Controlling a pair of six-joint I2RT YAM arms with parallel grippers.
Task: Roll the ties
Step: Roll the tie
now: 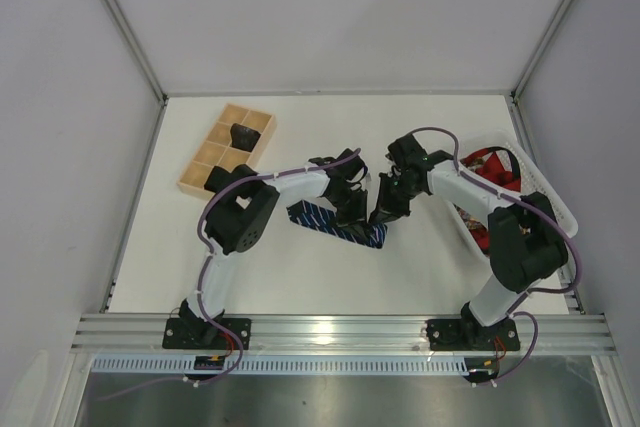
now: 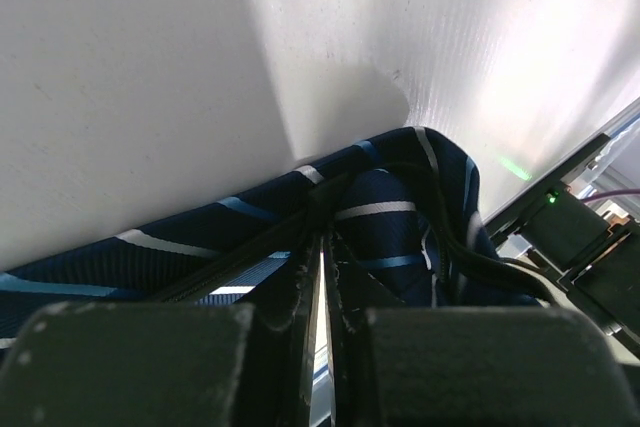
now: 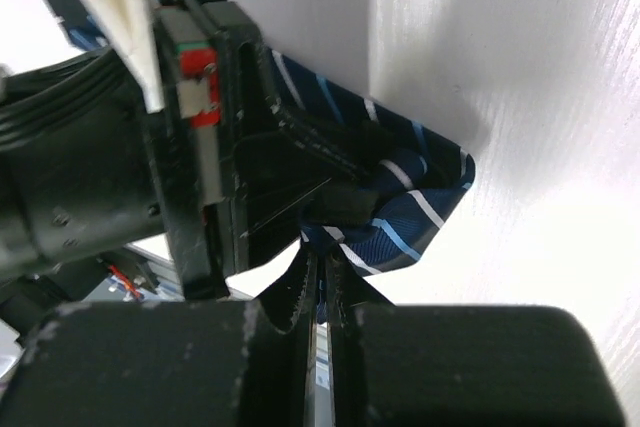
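Tie (image 1: pixel 322 218) pinched at one end by both pincers.
The left pincer (image 2: pixel 322 239) and right pincer (image 3: pixel 320 259) are each squeezed shut on the blue striped tie, on the white desk (image 1: pixel 400 282).

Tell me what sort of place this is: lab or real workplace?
Probably a lab robot test cell: a white table boxed in by plain panel walls, both arms bolted to an aluminium rail, and staged props, a wooden divided tray, a white basket and a navy tie.
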